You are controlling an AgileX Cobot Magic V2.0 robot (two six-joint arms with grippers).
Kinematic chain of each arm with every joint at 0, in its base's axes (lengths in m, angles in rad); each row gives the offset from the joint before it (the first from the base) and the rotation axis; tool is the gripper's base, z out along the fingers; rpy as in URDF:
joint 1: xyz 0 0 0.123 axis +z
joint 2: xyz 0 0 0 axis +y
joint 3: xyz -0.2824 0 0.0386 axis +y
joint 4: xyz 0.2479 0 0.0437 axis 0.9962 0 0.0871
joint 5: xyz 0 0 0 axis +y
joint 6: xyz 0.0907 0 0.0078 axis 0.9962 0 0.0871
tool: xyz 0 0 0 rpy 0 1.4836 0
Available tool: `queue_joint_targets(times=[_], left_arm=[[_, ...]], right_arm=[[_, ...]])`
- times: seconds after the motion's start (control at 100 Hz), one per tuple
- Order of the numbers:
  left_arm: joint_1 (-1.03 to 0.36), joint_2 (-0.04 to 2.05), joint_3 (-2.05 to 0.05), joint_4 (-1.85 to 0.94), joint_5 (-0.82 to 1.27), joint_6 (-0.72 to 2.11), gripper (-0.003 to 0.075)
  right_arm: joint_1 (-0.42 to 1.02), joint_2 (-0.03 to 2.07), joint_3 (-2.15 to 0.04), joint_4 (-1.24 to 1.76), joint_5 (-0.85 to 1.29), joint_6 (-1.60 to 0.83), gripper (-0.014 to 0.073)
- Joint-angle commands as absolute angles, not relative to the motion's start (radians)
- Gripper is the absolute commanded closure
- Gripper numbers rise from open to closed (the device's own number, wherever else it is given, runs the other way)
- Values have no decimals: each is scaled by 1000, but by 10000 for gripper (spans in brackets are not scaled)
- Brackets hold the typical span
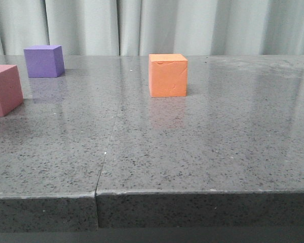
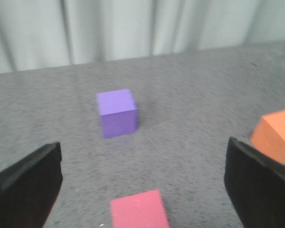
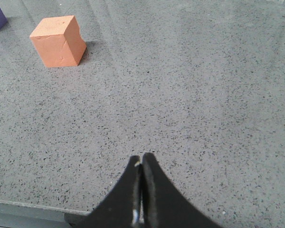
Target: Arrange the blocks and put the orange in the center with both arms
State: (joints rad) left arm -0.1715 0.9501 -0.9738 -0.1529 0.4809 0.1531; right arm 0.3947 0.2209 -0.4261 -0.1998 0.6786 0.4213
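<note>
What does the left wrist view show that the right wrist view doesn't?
Only the left wrist view shows the pink cube, the whole purple cube, the curtain behind the table, and the left gripper with its fingers spread wide, nothing between them. Only the right wrist view shows the right gripper, fingers pressed together on nothing, and the table's near edge; purple is just a sliver at its corner. Both show the orange cube standing free on the grey speckled tabletop.
</note>
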Motion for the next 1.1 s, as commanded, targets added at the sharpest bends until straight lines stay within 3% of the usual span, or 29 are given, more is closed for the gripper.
queue_joint_targets(times=[0.0,0.29,0.67,1.09], left_arm=[[-228,1016,-1079,-166,475,199,71],[-358,1272,-1344,-206,645,449,71],[-369,1596,-1713,-502,1024,1031,71],[-413,1826,-1898,-553,1078,1109,71]], right_arm=[[389,229,-450,-223,601,417,601],[389,229,-450,-223,601,417,601],[389,229,-450,-223,601,417,601],[389,229,-450,-223,601,417,601]])
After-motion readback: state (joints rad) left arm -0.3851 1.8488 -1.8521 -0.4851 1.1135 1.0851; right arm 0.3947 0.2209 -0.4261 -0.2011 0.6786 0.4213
